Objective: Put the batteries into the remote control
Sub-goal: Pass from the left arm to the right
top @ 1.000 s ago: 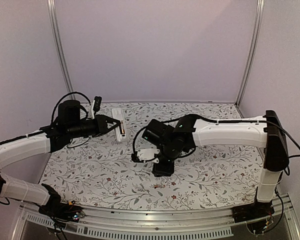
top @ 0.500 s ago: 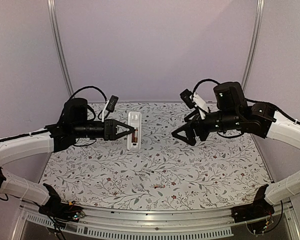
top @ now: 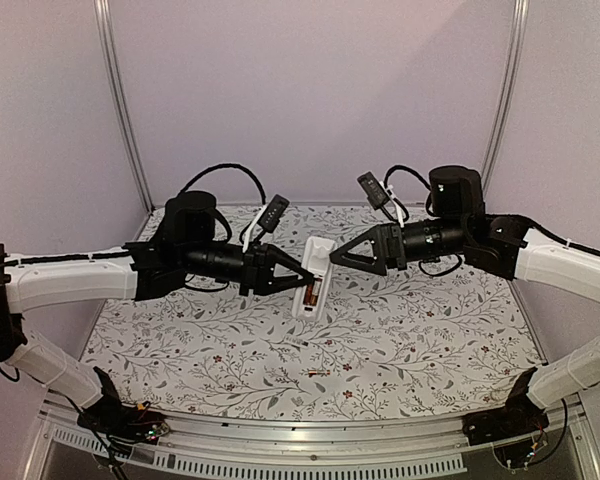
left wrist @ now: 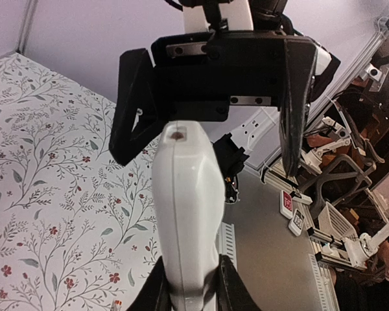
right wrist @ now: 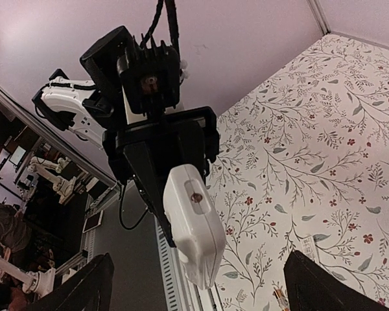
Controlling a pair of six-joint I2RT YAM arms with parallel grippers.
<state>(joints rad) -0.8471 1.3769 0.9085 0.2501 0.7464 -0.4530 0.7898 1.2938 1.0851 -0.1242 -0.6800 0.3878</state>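
Observation:
My left gripper (top: 296, 281) is shut on the near end of the white remote control (top: 312, 276), held above the cloth with its back up. A reddish-gold battery (top: 311, 294) lies in its open recess. In the left wrist view the remote control (left wrist: 185, 214) rises from between my fingers (left wrist: 228, 288). My right gripper (top: 336, 259) is open and faces the remote's far end. In the right wrist view the remote (right wrist: 193, 227) hangs ahead of my wide-apart fingers (right wrist: 84, 285). Another battery (top: 316, 374) lies on the cloth.
The flowered cloth (top: 430, 330) covers the table. A small white piece (top: 298, 343) lies on it below the remote. Metal frame posts (top: 120, 100) rise at the back corners, and a rail (top: 310, 450) runs along the near edge.
My left arm carried the remote right, toward the centre. My right arm rose from low over the cloth, opened its jaws and swung in to face the remote's far end.

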